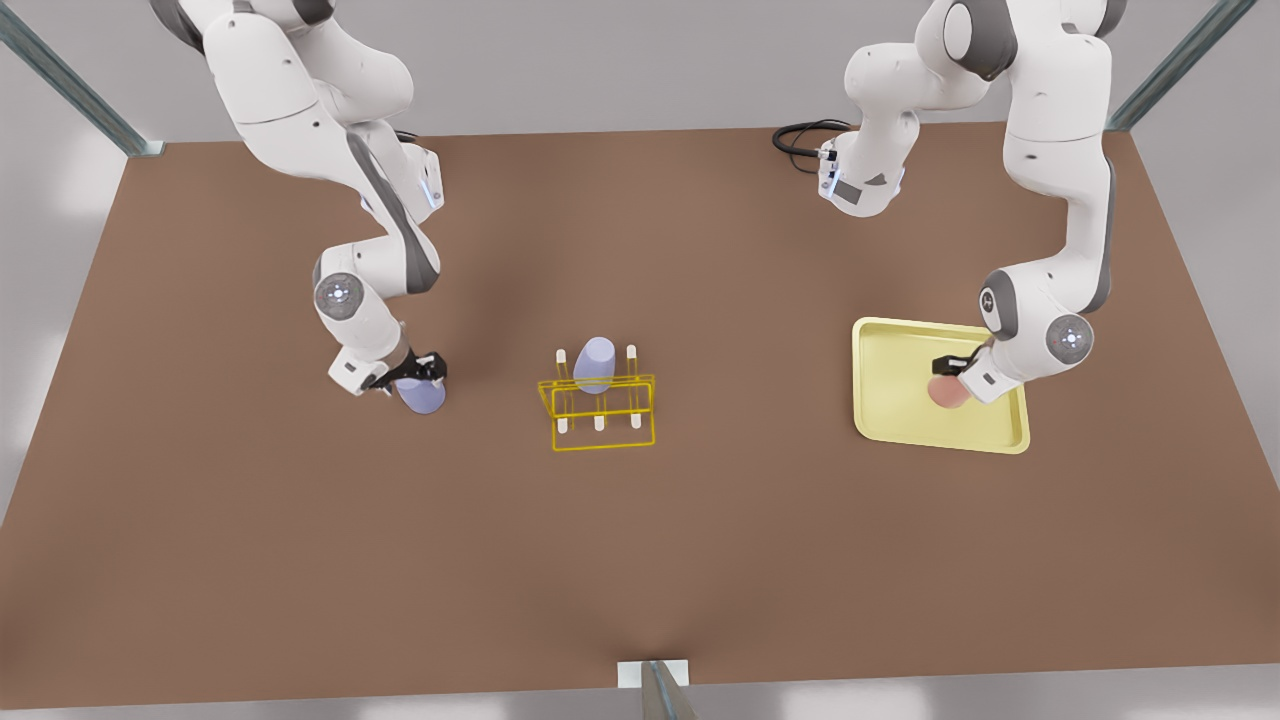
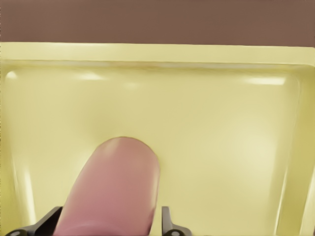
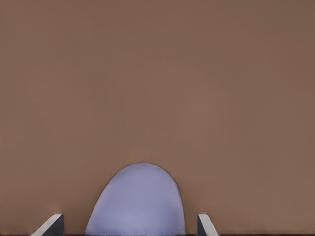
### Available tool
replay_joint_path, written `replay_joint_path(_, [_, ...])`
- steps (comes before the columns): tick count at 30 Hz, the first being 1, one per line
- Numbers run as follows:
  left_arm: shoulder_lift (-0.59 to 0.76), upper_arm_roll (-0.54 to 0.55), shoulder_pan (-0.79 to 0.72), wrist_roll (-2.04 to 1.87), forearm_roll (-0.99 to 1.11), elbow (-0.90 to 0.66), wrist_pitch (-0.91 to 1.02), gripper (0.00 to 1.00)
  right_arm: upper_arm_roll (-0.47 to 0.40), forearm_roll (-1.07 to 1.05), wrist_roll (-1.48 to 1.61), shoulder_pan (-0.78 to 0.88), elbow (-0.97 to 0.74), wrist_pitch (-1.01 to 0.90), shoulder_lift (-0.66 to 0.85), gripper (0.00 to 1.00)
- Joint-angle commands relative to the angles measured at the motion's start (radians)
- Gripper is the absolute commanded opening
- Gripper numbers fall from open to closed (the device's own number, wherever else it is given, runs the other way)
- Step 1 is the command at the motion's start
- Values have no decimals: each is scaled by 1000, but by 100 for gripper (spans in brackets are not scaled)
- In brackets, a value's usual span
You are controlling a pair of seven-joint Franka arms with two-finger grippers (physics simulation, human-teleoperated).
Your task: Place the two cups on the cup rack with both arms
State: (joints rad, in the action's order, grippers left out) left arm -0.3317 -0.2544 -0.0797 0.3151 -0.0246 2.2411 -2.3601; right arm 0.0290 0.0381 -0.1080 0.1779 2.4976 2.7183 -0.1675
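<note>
Cups look light, stiff and smooth — gripping mid-wall suits. Left gripper is straddling the pink cup on the tray; right gripper is bracketing the lavender cup on the table — fingers apart, near the rack.

Left gripper low at front view's right, fingers apart (straddling load). Right gripper low at front view's left, fingers apart.

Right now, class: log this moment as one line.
left gripper: around pink cup over tray | right gripper: around lavender cup on table | rack: one lavender cup
</note>
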Motion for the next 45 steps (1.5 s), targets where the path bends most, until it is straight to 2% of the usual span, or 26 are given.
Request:
replay_joint_path(1, [0, 1, 0, 30, 2, -3, -8, 97, 0, 5, -44, 0, 15, 37, 0, 100])
replay_joint_path(12, [-13, 6, -3, 30, 0, -9, -62, 97, 0, 8, -44, 0, 35, 110, -58, 100])
replay_joint_path(14, [-18, 6, -2, 32, 0, -8, -61, 94, 0, 8, -44, 0, 35, 112, -58, 100])
replay_joint_path(18, [-21, 6, -2, 30, 0, -8, -59, 89, 0, 8, -44, 0, 33, 112, -60, 87])
replay_joint_path(21, [-21, 6, -3, 30, 0, -8, -57, 86, 0, 8, -42, -3, 32, 113, -64, 86])
replay_joint_path(28, [-18, 6, -3, 25, -1, -8, -48, 85, 0, 8, -42, -9, 29, 117, -49, 84])
replay_joint_path(34, [23, 6, -17, 12, -12, -9, 38, 85, 5, 8, -44, -2, -13, 121, 2, 85])
replay_joint_path(37, [85, 7, -48, -77, -15, -55, 191, 85, 9, -1, -81, 12, -85, 120, -3, 85])
replay_joint_path(40, [80, 10, -84, -140, -15, -93, 231, 85, 9, -9, -171, 52, -135, 100, -9, 85])
replay_joint_path(45, [30, 207, -86, -540, -80, -360, 450, 85, 9, -32, -317, 133, -361, -130, -56, 85])
